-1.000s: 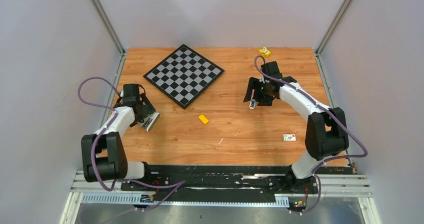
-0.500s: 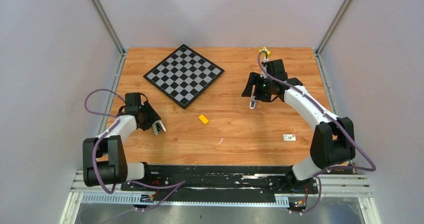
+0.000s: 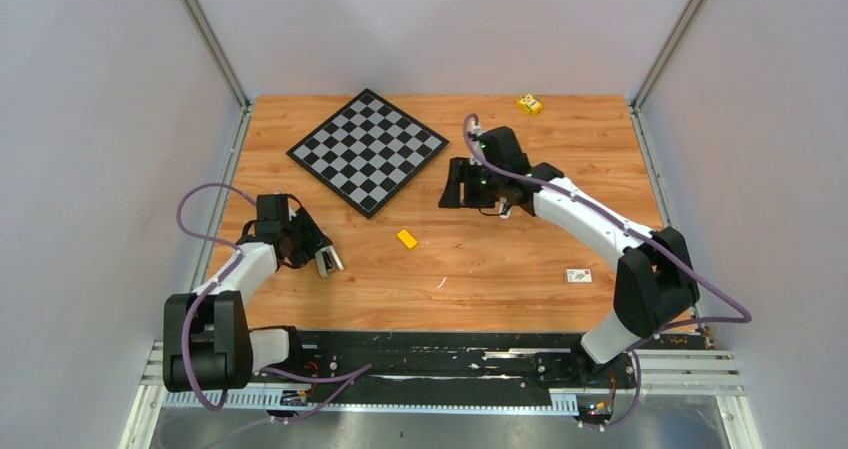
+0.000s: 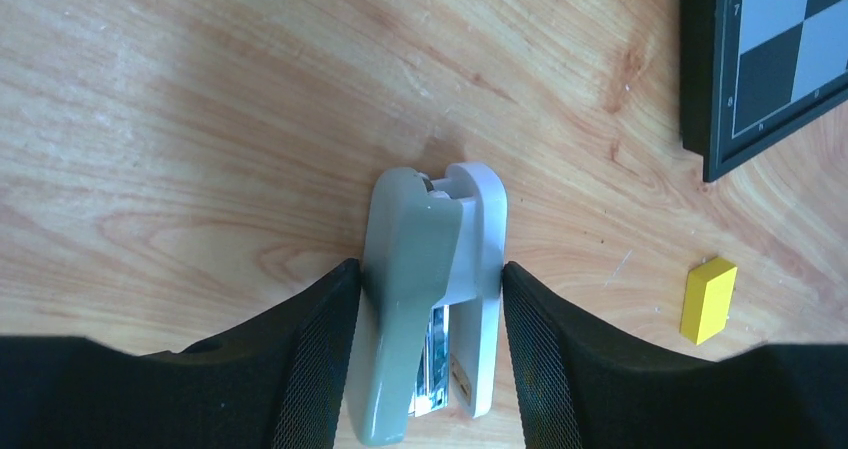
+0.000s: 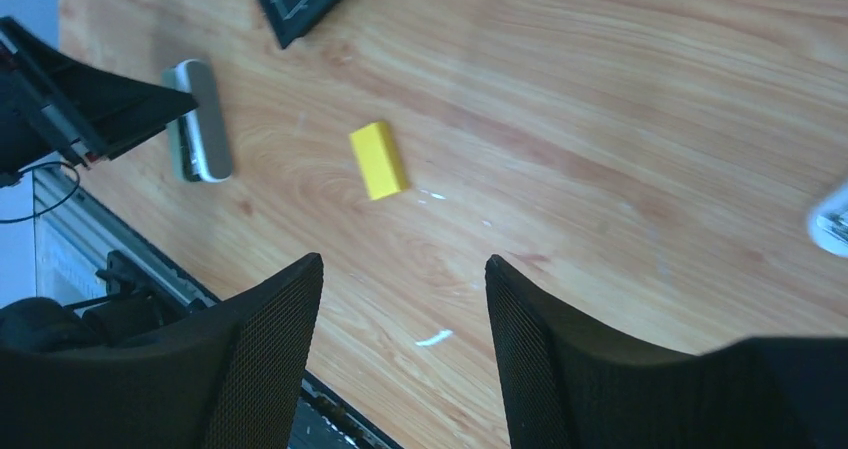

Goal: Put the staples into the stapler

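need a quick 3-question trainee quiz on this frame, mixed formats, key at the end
1. True or false: the stapler sits clamped between the fingers of the left gripper.
2. What is between the fingers of the right gripper? A: a strip of staples. B: nothing. C: a white box.
3. Short answer: does the yellow block touch the chessboard?

Key: 1 true. 2 B. 3 no, it lies apart from it on the wood.

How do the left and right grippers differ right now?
The left gripper clamps the stapler between its fingers; the right gripper stands open, nothing between its fingers. The left is at the near left of the table; the right is mid-table, right of the chessboard. Both have black mesh-textured fingers.
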Controlling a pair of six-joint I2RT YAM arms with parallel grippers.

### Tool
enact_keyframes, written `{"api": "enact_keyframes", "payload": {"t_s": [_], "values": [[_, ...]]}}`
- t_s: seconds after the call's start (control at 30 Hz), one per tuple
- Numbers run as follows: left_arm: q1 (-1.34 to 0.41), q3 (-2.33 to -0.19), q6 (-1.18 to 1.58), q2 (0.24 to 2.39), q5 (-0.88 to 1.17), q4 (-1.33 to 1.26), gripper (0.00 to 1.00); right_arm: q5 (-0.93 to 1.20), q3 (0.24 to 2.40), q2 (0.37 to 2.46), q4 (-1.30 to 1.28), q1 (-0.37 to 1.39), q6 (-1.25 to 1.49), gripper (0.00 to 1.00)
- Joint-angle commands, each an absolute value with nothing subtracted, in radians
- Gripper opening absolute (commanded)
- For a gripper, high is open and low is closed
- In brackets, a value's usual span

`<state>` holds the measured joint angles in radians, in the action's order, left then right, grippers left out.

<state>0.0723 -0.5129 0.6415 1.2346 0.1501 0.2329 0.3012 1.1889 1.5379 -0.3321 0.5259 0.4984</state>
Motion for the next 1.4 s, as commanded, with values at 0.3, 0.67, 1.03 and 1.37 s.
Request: {"api": "enact_keyframes", "payload": {"t_s": [0.3, 0.67, 1.03, 1.37], "values": [[0.094, -0.597, 0.606, 1.093, 0.121, 0.399, 0.58, 0.168, 1.465, 1.866, -0.195, 0.917, 0.525, 0.55], [0.116, -0.664, 0.517, 0.984, -0.021, 0.519, 0.64, 0.139, 1.651, 2.097, -0.178, 1.056, 0.493, 0.50], [0.133, -0.636, 0.543, 1.003, 0.039, 0.484, 0.66, 0.136, 1.797, 2.259, -0.230, 1.097, 0.475, 0.39], [0.134, -0.597, 0.555, 1.030, 0.079, 0.449, 0.65, 0.093, 1.871, 2.344, -0.301, 1.112, 0.440, 0.31]]}}
